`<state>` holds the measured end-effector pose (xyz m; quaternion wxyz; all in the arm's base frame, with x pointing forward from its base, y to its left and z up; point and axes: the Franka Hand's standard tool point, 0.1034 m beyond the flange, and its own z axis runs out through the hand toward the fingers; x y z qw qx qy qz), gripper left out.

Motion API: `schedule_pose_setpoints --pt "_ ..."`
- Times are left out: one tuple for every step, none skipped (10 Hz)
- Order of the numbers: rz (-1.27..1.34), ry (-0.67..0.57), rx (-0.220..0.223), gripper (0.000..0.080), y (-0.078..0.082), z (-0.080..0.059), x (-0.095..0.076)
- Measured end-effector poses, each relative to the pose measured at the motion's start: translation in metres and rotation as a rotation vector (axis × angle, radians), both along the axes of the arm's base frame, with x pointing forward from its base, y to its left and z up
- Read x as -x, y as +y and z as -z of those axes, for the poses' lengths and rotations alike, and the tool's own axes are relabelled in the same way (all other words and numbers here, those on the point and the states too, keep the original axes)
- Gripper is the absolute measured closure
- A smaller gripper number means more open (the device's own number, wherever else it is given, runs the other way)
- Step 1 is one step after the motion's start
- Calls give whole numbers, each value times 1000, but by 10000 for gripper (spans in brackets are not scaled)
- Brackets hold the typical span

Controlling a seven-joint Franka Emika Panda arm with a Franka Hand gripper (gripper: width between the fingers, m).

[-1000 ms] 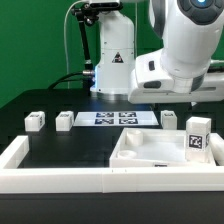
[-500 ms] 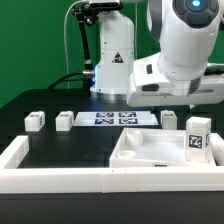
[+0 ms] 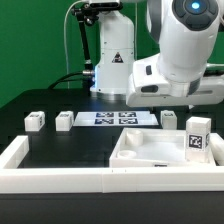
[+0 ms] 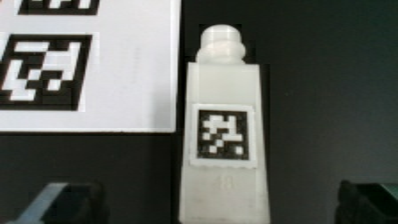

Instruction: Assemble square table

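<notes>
The square table's white tabletop (image 3: 140, 152) lies rim-up at the front on the exterior view's right. A tagged leg (image 3: 197, 136) stands at its right edge. Two small legs (image 3: 36, 121) (image 3: 66, 120) sit in a row on the exterior view's left, and a third (image 3: 168, 119) lies just past the marker board's right end. In the wrist view that leg (image 4: 222, 130) lies lengthwise, tag up, peg end away from my gripper (image 4: 217, 205). The gripper is open. Its dark fingertips (image 4: 63, 205) stand apart on either side of the leg's near end and touch nothing.
The marker board (image 3: 115, 118) lies flat between the legs, and its edge (image 4: 98, 70) runs beside the leg in the wrist view. A long white rail (image 3: 55, 172) borders the black surface at the front. The arm's white base (image 3: 110, 60) stands at the back.
The arm has shifted slightly toward the exterior view's left above the leg by the marker board. The jaws stay open and no part has moved.
</notes>
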<state>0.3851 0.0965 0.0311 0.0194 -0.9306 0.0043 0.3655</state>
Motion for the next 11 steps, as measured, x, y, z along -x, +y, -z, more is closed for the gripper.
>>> schedule_pose_setpoints --pt "-3 33 1 150 0 1 7" --pt "-6 128 3 150 1 1 14" --pt "-8 164 5 150 2 7 11" --pt "-11 225 8 150 2 7 17" --pt "-13 224 11 150 6 12 17" --pt "-19 212 7 150 10 13 17" --pt "-20 211 8 150 10 16 19" --pt "-19 204 10 150 9 20 22" --pt "-18 197 11 150 8 23 23" --pt "-17 189 12 150 8 25 24" --pt "-16 184 14 150 8 27 24"
